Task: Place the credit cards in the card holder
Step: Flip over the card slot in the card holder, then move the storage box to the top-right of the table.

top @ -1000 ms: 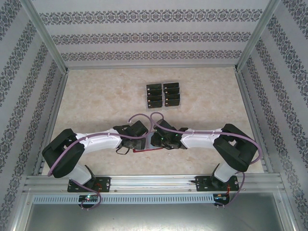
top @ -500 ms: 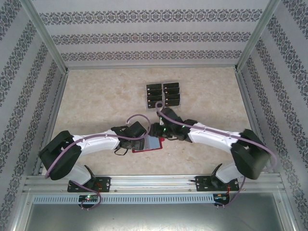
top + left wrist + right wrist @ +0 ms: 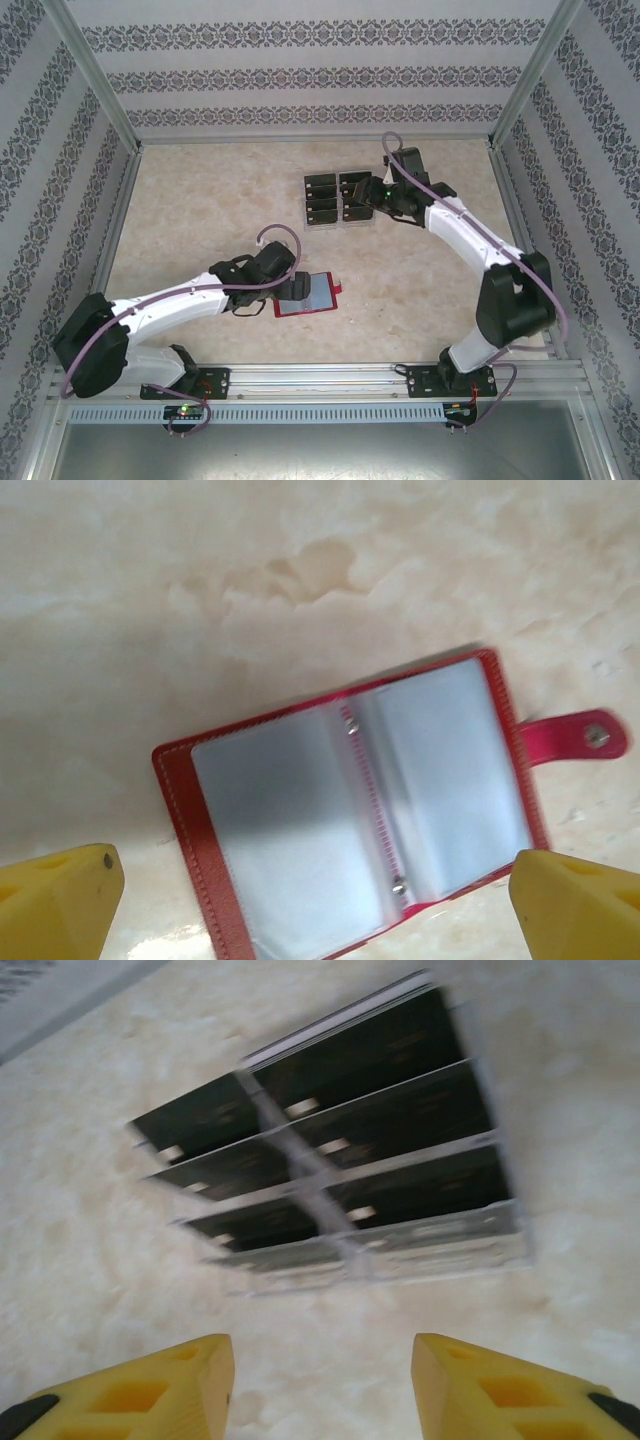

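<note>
The left gripper [image 3: 315, 885] is spread wide, empty, over the open wallet [image 3: 360, 800]; the right gripper [image 3: 320, 1380] is parted, empty, near the cards [image 3: 390, 1090].

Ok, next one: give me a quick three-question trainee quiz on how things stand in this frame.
1. True or false: the card holder lies closed on the table.
2. Where are the credit cards? A) in the clear tray; B) inside the card holder; C) scattered across the table.
3. Which arm has its jaws open beside the tray, with nothing between them?

Key: 1 false, it lies open with its grey pockets facing up; 2 A; 3 the right arm.
</note>
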Controlling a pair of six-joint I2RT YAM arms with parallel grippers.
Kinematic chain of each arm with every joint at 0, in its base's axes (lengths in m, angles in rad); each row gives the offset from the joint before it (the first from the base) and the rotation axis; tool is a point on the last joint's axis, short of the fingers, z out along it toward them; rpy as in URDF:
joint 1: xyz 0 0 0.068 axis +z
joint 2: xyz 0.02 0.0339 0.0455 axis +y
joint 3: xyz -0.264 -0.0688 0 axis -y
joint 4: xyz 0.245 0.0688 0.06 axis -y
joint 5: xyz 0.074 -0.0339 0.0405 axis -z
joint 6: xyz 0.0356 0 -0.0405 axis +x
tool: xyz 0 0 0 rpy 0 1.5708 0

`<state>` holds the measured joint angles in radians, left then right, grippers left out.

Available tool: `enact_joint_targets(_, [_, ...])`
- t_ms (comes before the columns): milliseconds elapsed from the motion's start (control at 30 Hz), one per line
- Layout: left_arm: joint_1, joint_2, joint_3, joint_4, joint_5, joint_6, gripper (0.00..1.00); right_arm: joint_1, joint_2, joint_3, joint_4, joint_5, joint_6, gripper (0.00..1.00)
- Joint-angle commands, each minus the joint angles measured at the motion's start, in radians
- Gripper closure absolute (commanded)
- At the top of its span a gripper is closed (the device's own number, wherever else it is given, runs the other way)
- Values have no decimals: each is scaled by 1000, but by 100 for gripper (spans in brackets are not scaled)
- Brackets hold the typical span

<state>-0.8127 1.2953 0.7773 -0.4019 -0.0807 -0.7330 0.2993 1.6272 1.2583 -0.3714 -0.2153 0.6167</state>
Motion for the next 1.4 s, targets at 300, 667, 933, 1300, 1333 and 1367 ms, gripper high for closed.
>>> enact_joint_targets(300, [394, 77, 135, 185, 204, -6, 0, -148, 143, 111, 73, -129, 50, 36])
enact_joint_targets(667, [528, 593, 543, 540, 485, -199, 0, -258, 271, 119, 268, -225, 286, 31])
enact_joint_targets(933, [528, 830, 704, 814, 462, -438, 0, -299, 293, 68, 345, -213, 386, 32])
enact_joint_targets(1300, [452, 968, 855, 871, 465, -514, 0, -354, 155, -103, 396, -200, 395, 32])
enact_joint_targets(1333, [442, 975, 870, 866, 465, -513, 0, -358, 133, -118, 392, -195, 391, 32])
enact_joint_targets(1367, [433, 989, 890, 859, 469, -514, 0, -362, 106, -137, 388, -190, 386, 32])
